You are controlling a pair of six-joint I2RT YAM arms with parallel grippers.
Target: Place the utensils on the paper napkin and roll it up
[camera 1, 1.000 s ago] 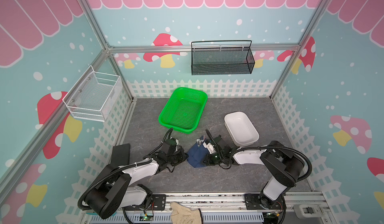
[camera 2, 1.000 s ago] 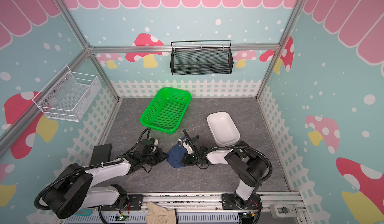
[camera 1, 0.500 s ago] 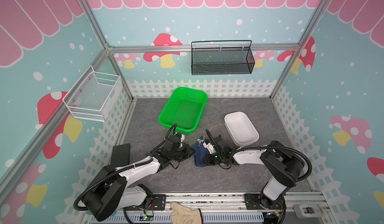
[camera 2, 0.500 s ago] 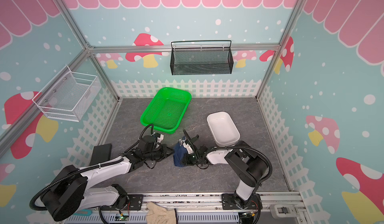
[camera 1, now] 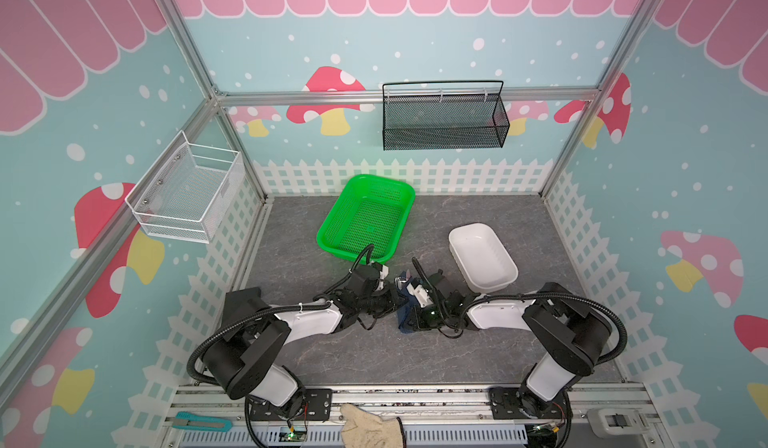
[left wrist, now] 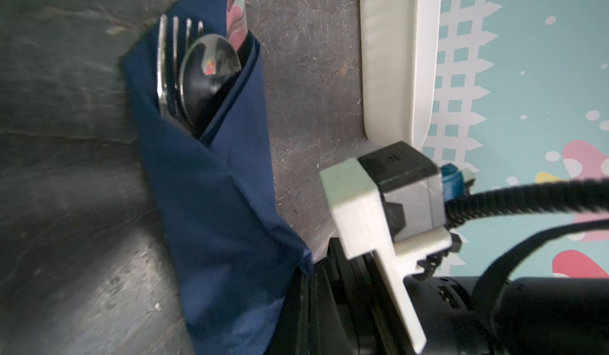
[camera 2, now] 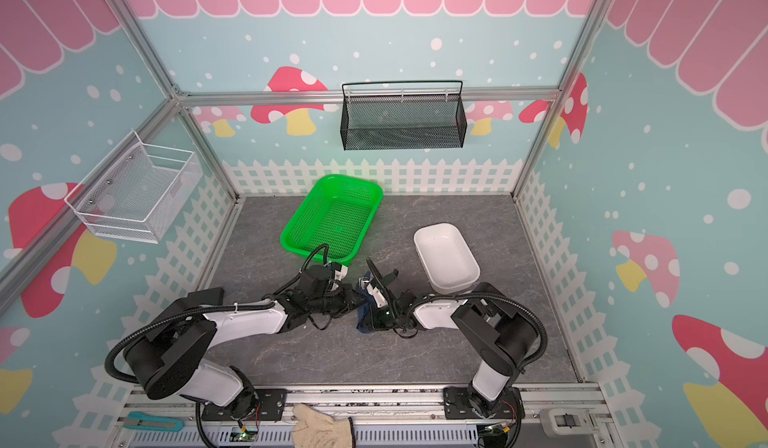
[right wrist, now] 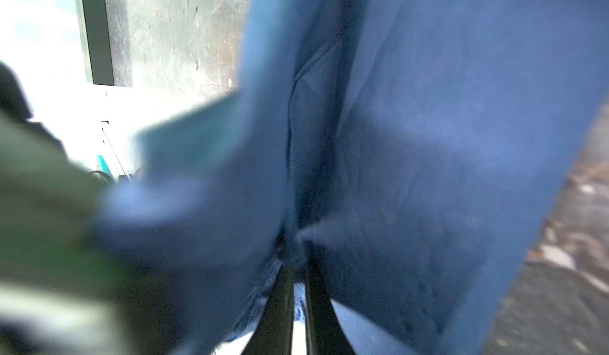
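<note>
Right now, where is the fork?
In the left wrist view, the fork sits tucked in the folded napkin, against the spoon, near the white tray.

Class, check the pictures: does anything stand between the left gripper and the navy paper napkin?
Nothing visible does. In a top view the left gripper sits close beside the paper napkin, with no other object between them. The right gripper pinches the napkin.

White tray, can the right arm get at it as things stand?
Probably, once freed: the white tray lies close beside the right arm, nothing between, but the right fingers are pinched on the napkin.
</note>
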